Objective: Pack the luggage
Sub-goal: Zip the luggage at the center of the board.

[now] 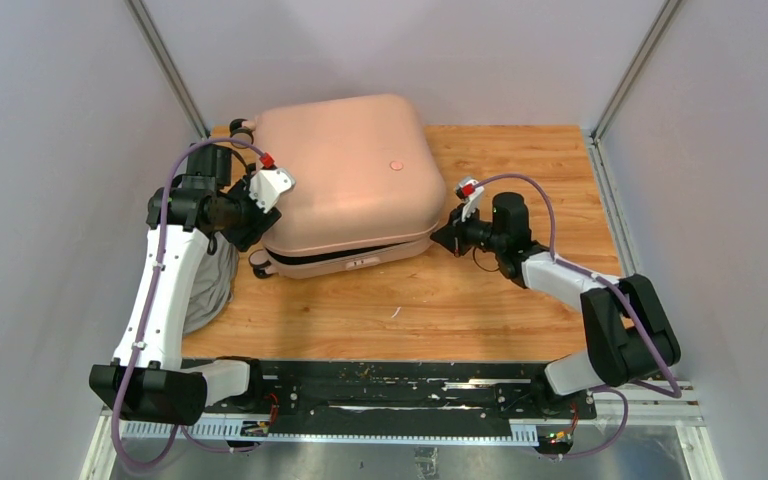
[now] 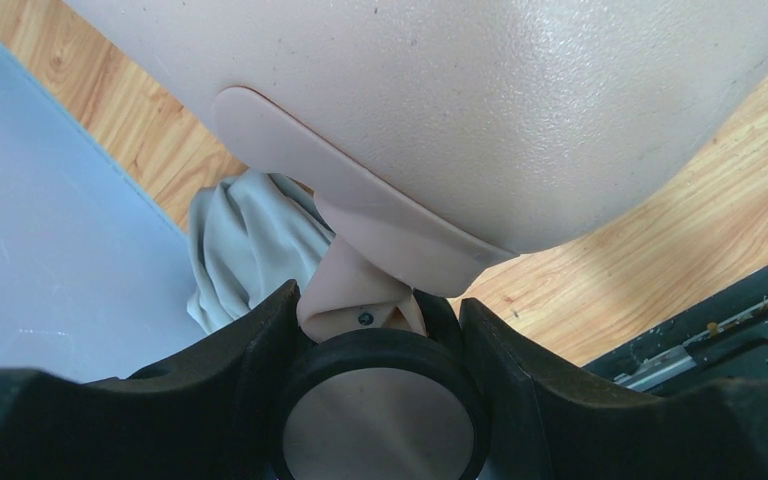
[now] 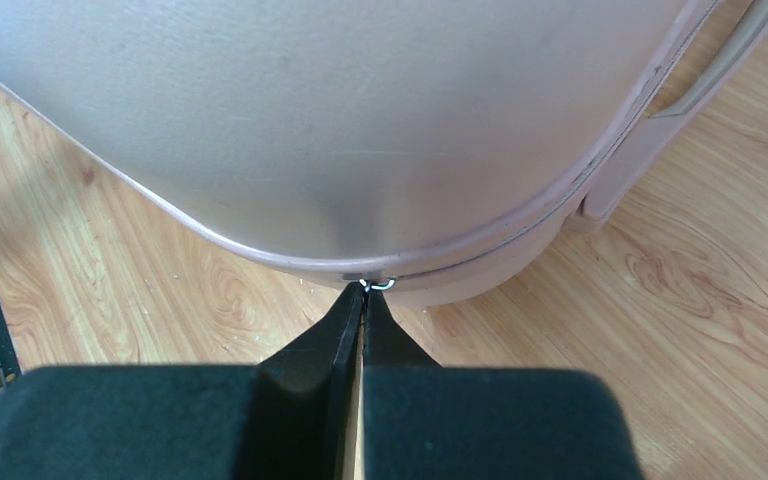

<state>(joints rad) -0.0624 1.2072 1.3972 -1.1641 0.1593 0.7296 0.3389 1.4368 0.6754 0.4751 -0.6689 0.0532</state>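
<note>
surface: wooden table | walls: plain grey | luggage: lid down but not fully closed

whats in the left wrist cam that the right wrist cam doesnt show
Only the left wrist view: a black-rimmed wheel clamped between the left fingers, with a grey cloth bunched behind it.
Only the right wrist view: the right fingers shut, their tips at a small metal loop on the seam. Whether the loop is pinched I cannot tell.
Both: the pink shell of the luggage and the wooden table.
</note>
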